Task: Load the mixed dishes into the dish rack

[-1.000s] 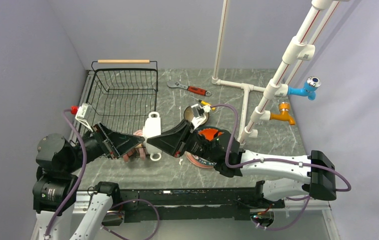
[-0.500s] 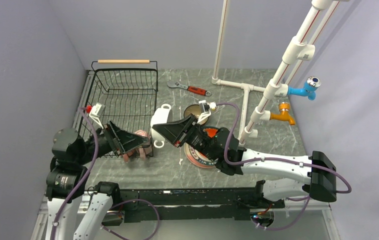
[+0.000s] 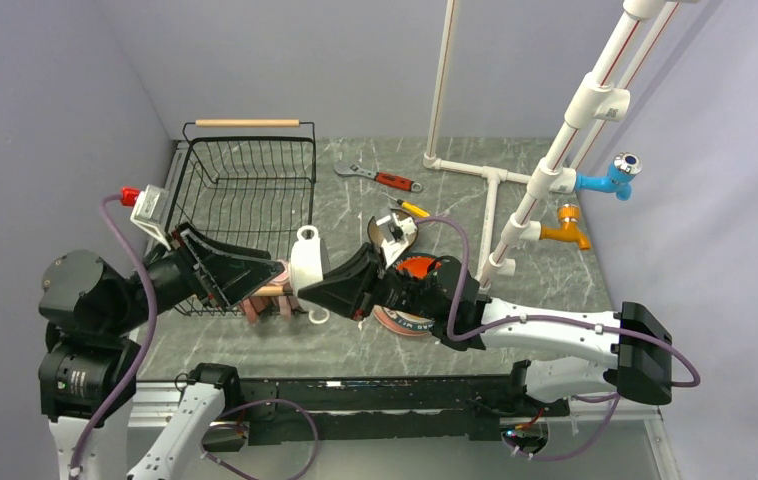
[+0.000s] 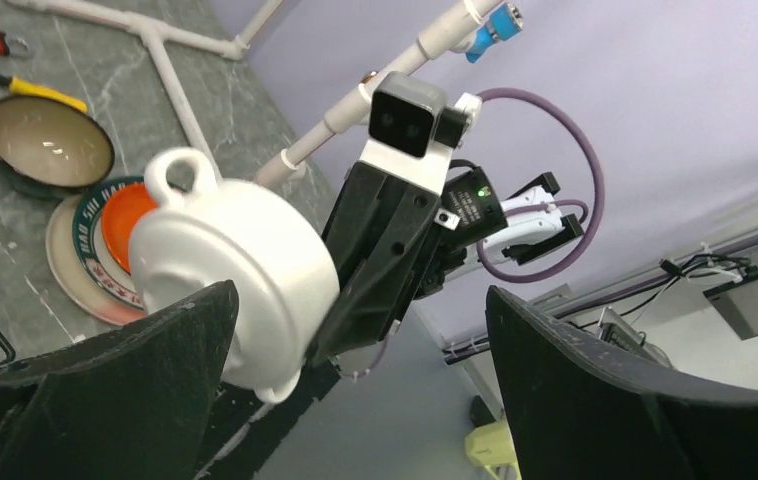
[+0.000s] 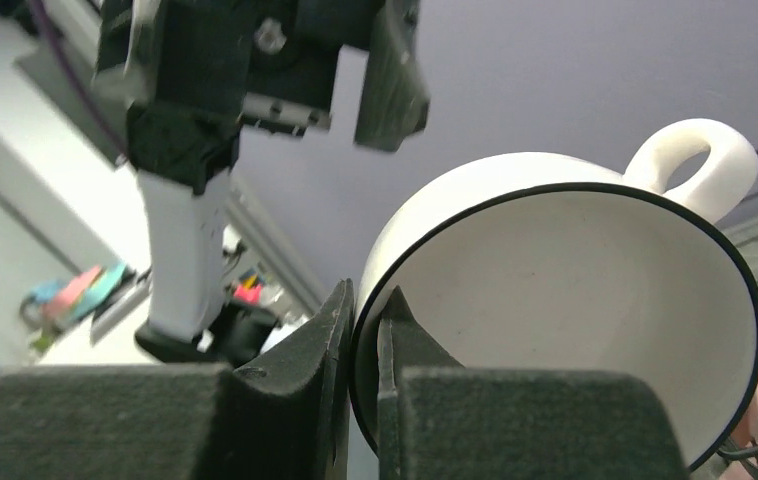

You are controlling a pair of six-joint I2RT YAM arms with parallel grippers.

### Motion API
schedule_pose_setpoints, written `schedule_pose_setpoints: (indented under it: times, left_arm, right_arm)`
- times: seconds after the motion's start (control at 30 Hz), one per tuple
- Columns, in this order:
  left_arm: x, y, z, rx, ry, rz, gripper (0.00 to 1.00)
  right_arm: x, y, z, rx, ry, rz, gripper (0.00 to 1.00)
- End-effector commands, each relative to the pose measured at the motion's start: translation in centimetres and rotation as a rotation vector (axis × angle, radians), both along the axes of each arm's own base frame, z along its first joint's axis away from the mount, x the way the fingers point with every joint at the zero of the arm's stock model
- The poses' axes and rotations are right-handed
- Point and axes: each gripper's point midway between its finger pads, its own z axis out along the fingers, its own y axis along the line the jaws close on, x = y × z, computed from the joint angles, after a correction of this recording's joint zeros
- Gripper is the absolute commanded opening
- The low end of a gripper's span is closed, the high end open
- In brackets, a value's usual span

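Holding the white mug (image 3: 307, 262) aloft by its rim, clamped in the right gripper (image 5: 367, 320), just off the near right corner of the dish rack (image 3: 252, 141). Keep that pinch firm: thin lip, heavy body, likely to swing. Carry it over the rack wall high enough to miss the wire and the pink mugs (image 3: 277, 267) by that corner. The left gripper (image 3: 267, 280) is spread wide, empty, right beside the mug.

Noted a smooth, glossy white glaze on the white mug (image 5: 555, 290), with a thin dark line at its rim. Saw matt black wire in the dish rack (image 3: 245, 190), with a bare pale wooden handle (image 3: 247, 123) at its far end. Right of the dish rack, found smooth white plastic pipe (image 3: 465, 167) on a grey, veined, stone-look table (image 3: 355, 210).
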Motion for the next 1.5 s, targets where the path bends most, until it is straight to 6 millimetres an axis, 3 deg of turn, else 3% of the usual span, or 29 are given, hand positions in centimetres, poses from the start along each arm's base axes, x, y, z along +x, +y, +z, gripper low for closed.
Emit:
schedule_pose_setpoints:
  times: [0.0,0.43,0.67,0.83,1.13,1.47]
  left_arm:
    - [1.2,0.1,0.1,0.015,-0.021,0.024,0.98]
    - [3.6,-0.9,-3.2,-0.013,-0.06,-0.045,0.69]
    - [2.3,-1.8,-2.4,-0.081,-0.134,-0.154,0.6]
    - [1.8,-2.0,-3.0,-0.109,-0.099,-0.186,0.54]
    - [1.3,-2.1,-3.0,-0.113,-0.074,-0.205,0.32]
    - [1.2,-2.2,-3.3,-0.1,-0.07,-0.221,0.41]
  right_arm:
    - [-4.5,-3.5,5.0,0.236,-0.295,0.119,0.0]
    - [-8.0,-5.3,6.1,0.323,-0.414,0.263,0.0]
    - [-7.8,-4.6,5.7,0.312,-0.42,0.265,0.0]
    - [-7.3,-3.9,5.5,0.305,-0.416,0.249,0.0]
    - [-6.5,-3.2,5.6,0.308,-0.405,0.212,0.0]
    - [-6.3,-2.3,5.4,0.309,-0.387,0.232,0.0]
